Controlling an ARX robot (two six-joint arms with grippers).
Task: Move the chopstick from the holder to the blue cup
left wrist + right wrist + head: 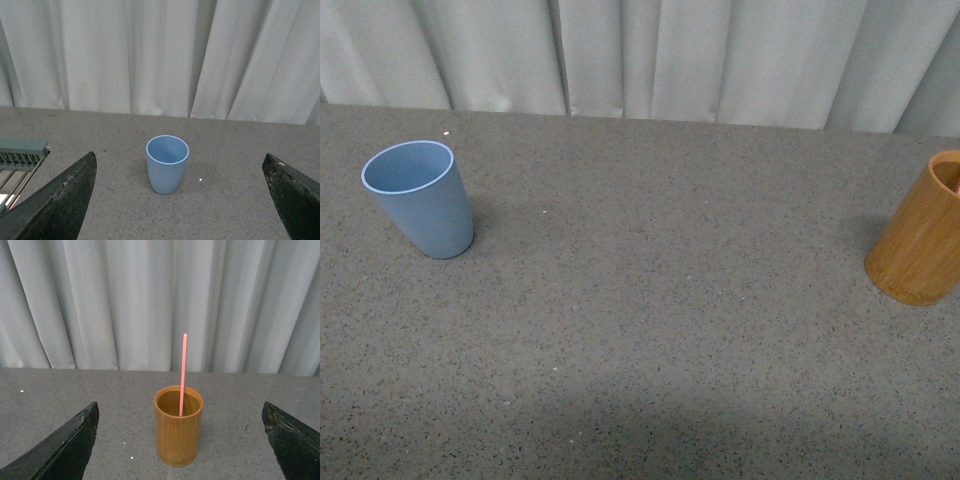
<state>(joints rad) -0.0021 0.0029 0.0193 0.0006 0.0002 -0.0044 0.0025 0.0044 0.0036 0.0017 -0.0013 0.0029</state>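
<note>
Pink chopstick (183, 372) in holder (178, 437), blue cup (425, 210) apart, left tool (178, 155), right tool (179, 404) spread wide, empty

A blue cup (420, 200) and a holder (920, 235) are standing upright, well apart, on a speckled grey desk (660, 300).

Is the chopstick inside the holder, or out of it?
Inside. The right wrist view shows the chopstick standing nearly upright in the holder, its lower end below the rim.
</note>
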